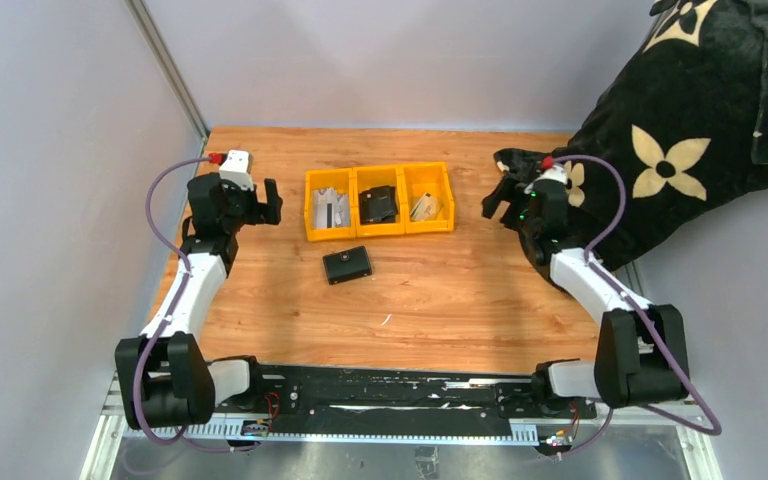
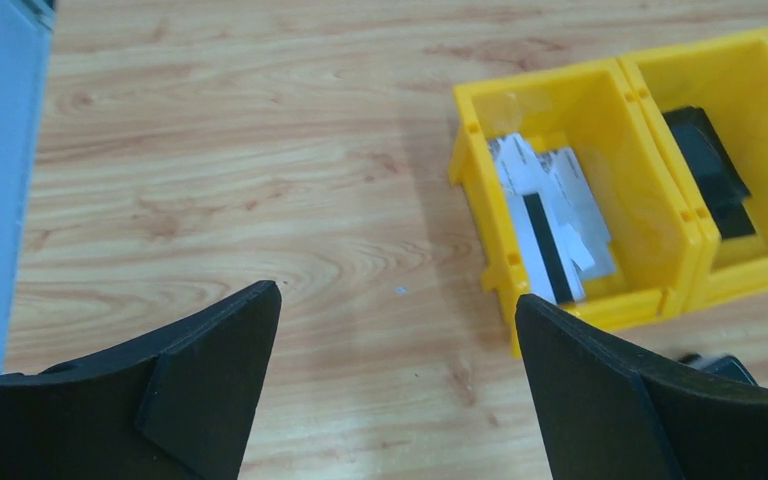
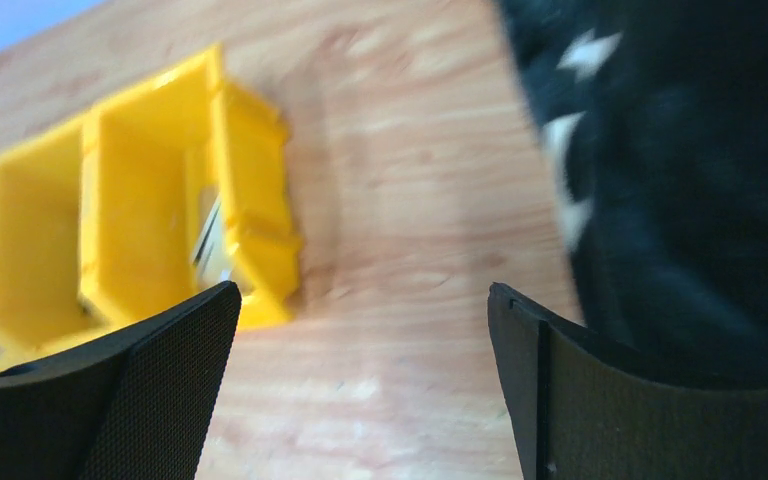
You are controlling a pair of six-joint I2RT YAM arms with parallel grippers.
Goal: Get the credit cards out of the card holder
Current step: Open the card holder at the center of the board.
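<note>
The black card holder lies shut on the wooden table, just in front of the yellow tray. Silvery grey credit cards lie in the tray's left compartment and show in the left wrist view. A tan-gold card lies in the right compartment, with its edge in the right wrist view. A black object fills the middle compartment. My left gripper is open and empty left of the tray. My right gripper is open and empty right of the tray.
A black cushion with pale flower shapes leans at the back right, close behind my right gripper, and fills the right of the right wrist view. A grey wall stands along the left side.
</note>
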